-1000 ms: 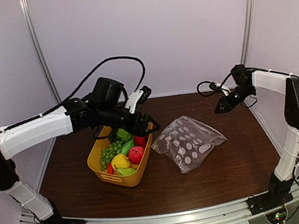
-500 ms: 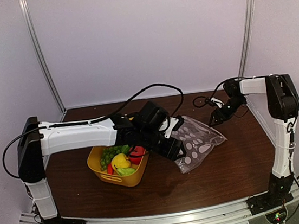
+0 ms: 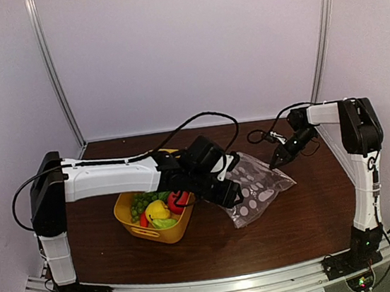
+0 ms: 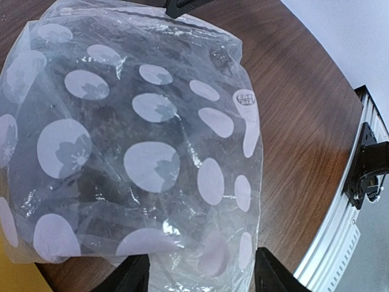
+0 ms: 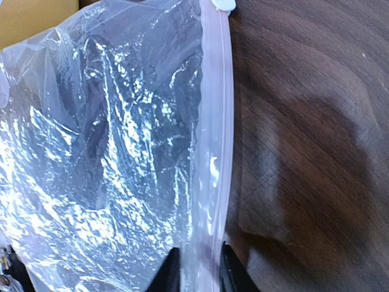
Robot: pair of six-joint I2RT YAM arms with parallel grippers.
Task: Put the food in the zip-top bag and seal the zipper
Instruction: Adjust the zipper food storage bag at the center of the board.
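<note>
Left jaws spread wide, nothing between them; both fingertips hang over the zip-top bag, well above its dotted film. Right jaws drawn narrow, one finger on each side of the zipper. Cannot tell whether they actually pinch the strip or only straddle it.

Bag lies crumpled on the desk, just right of the yellow tub. Its mouth edge faces the right arm. Left arm reaches across the tub to get there.

Food all lies in the tub: grapes, yellow bell pepper and a red piece show. None in the bag yet.

Zipper lies flat on the desk, both lips seemingly together. Sealed or merely lying closed: cannot tell.

Step in hand, as I read it: get the mouth open and held, ready for loading.

To do it well:
- Take the thick strip, not the thin film; film looks slippery and floppy.
- Right jaws should catch the upper lip only. Both lips gripped together means no opening.
- Left jaws pin or pinch the bag body so it does not slide or lift whole.
- Raise the lip slowly; watch for the lower lip coming up with it.
</note>
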